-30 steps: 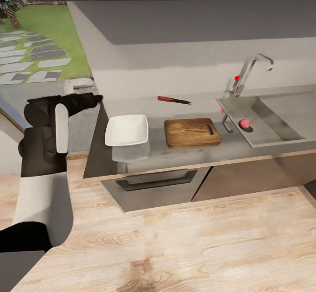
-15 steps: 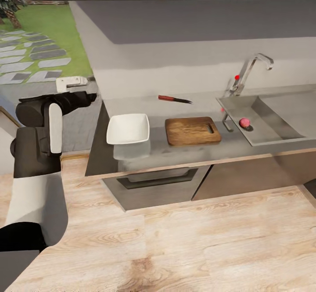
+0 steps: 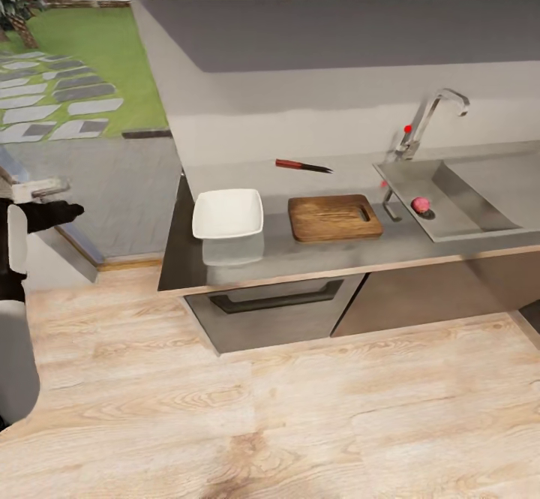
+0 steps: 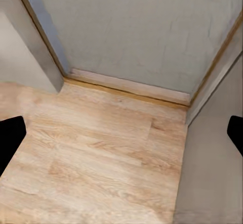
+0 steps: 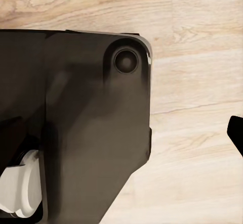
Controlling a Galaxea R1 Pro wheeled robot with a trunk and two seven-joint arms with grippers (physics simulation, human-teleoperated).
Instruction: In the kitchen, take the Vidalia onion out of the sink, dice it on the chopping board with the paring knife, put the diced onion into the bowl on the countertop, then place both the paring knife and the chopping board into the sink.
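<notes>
The onion [image 3: 421, 204] sits in the sink [image 3: 465, 217] near the drain, right of the chopping board [image 3: 333, 217]. It looks small, round and firm, likely to roll, so I'd pinch it across its middle. The left gripper [image 4: 121, 133] hangs over the wooden floor [image 4: 96, 153], fingers spread wide, empty. Whether the right gripper is open, I can't tell.

The head camera looked forward and down on the countertop [image 3: 315, 247] from some distance. Both wrist cameras faced down, near the wooden floor [image 4: 101, 153], which all views shared.
</notes>
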